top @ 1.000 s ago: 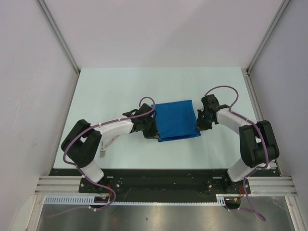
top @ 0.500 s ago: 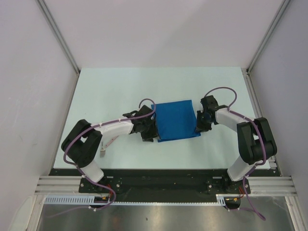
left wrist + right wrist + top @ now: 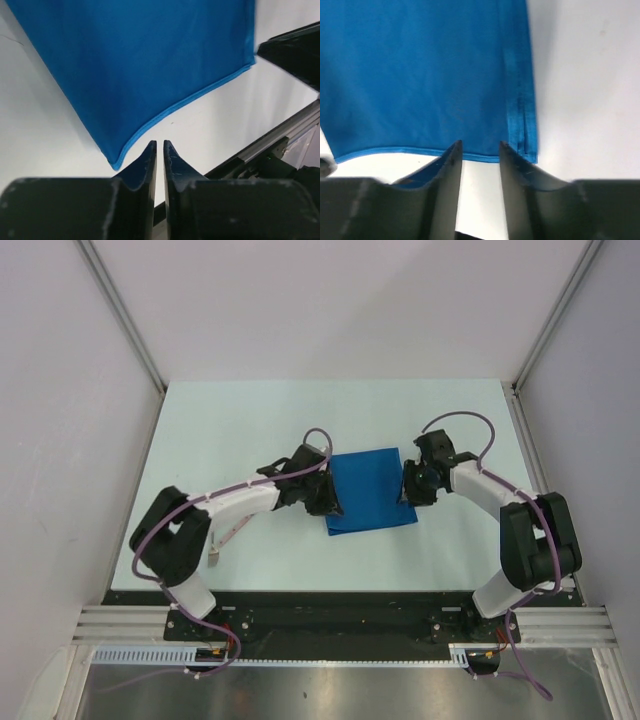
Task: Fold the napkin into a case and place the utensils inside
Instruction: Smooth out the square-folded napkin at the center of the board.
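Flanking one napkin, two pincers: left pincer, right pincer

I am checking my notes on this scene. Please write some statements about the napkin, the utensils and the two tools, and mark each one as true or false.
1. The napkin lies between the left tool and the right tool. True.
2. The utensils lie on top of the napkin. False: nothing lies on the cloth, and they are on the table, off to its left.
3. The right tool is opened wider than the left tool. True.
4. The left tool is clamped on a corner of the napkin. False: in the left wrist view the corner lies just beside the tips, and no cloth is between the fingers.
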Controlling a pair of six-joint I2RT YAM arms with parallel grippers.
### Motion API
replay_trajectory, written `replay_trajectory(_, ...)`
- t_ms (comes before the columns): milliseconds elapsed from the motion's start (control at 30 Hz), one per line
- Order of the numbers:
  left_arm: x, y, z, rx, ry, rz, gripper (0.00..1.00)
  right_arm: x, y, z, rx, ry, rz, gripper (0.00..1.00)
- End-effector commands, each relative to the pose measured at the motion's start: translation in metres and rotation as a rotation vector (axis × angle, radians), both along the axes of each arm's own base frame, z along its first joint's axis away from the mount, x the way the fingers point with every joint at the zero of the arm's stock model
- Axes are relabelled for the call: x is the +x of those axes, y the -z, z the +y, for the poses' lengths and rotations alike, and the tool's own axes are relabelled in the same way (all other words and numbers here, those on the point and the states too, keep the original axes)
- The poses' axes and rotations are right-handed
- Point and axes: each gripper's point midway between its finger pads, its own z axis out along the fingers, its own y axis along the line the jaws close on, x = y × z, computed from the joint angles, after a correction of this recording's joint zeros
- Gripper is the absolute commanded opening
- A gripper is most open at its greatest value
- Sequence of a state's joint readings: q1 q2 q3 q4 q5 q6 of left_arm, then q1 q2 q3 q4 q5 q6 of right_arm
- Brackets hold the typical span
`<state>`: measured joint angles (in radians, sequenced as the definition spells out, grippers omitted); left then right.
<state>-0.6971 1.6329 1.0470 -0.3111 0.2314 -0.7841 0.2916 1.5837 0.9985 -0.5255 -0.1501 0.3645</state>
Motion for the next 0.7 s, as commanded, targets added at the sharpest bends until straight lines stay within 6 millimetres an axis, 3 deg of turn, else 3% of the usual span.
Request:
replay_trajectory(0, -0.009, 0.029, -0.008, -0.016, 0.053, 0.07, 0.11, -0.003, 0.01, 0.012, 0.096, -0.028, 0.023, 0.26)
replay_trajectory(100, -0.015, 0.045, 0.004, 0.019, 0.033, 0.081, 0.11, -0.01, 0.03, 0.001, 0.092, -0.006, 0.056, 0.17)
replay_trajectory(200, -0.014, 0.058, 0.01, 0.044, 0.027, 0.085, 0.11, -0.008, 0.044, -0.008, 0.077, 0.016, 0.06, 0.15)
replay_trajectory(333, -0.012, 0.059, 0.001, 0.014, 0.062, 0.082, 0.12, -0.004, 0.049, -0.017, 0.018, 0.024, 0.063, 0.14)
replay_trajectory(400, -0.011, 0.052, 0.0, 0.004, 0.067, 0.059, 0.16, 0.0, 0.04, -0.017, 0.013, 0.018, 0.042, 0.14)
replay_trajectory(567, -0.003, 0.001, 0.003, -0.029, 0.088, -0.074, 0.31, 0.01, 0.011, -0.014, 0.027, 0.015, -0.018, 0.21)
replay_trajectory(667, 0.007, -0.017, 0.014, 0.008, 0.081, -0.14, 0.4, 0.014, 0.004, -0.016, 0.021, 0.026, -0.04, 0.34)
